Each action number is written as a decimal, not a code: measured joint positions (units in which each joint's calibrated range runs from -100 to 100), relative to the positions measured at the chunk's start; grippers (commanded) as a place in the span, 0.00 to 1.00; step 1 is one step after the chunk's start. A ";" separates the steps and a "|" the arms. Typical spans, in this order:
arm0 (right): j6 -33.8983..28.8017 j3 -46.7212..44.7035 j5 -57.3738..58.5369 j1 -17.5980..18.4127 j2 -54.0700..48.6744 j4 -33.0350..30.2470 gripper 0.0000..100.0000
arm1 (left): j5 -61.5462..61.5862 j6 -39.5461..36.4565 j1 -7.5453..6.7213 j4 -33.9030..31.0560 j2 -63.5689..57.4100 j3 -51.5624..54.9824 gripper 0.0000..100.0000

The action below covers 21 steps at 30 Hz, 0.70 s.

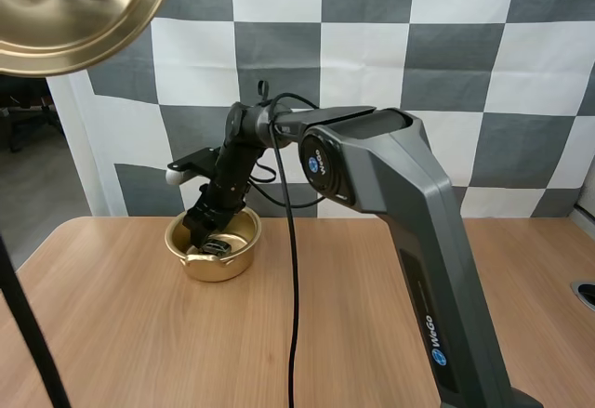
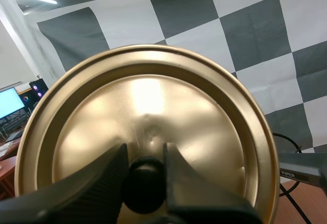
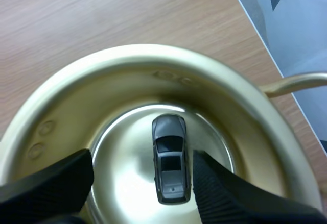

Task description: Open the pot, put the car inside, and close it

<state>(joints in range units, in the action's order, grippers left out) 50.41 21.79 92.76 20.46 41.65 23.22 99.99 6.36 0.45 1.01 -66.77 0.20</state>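
A golden pot stands open on the wooden table. My right gripper reaches down into it. Over the pot's floor that gripper is open, fingers wide apart, and a small dark grey toy car lies flat on the floor between them, close to one finger but not pinched. The golden lid hangs high above the table's left side. My left gripper is shut on the lid's black knob, with the lid's top facing the camera.
The pot has a thin side handle that points toward the table's back edge. My right arm's big grey body crosses the right side of the table. Bare wood lies to the left and right of the pot.
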 measured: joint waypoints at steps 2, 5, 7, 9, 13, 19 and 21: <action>0.92 0.74 1.95 0.00 -0.56 0.25 1.00 | 0.00 0.00 0.00 0.00 0.00 0.00 0.00; 1.07 1.62 6.72 0.00 -1.96 0.97 1.00 | 0.00 0.00 0.00 0.00 0.00 0.00 0.00; 1.07 1.62 7.21 0.00 -3.63 1.50 1.00 | 0.00 0.00 0.00 0.00 0.00 0.00 0.00; 1.07 1.62 7.21 0.00 -5.92 1.76 1.00 | 0.00 0.00 0.00 0.00 0.00 0.00 0.00; 1.07 1.62 6.81 -0.18 -11.07 1.07 1.00 | 0.00 0.00 0.00 -0.53 0.00 0.00 0.00; 0.77 1.62 5.75 -2.47 -20.80 -0.84 1.00 | 0.00 0.00 0.00 -4.48 1.31 0.00 0.00; -0.13 1.62 5.75 -3.81 -24.78 -1.08 1.00 | 0.00 0.08 0.00 -6.01 2.38 0.00 0.00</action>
<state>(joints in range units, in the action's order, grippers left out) 50.28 23.41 98.51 16.65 16.87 22.13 99.99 6.44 0.45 -5.00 -64.39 0.20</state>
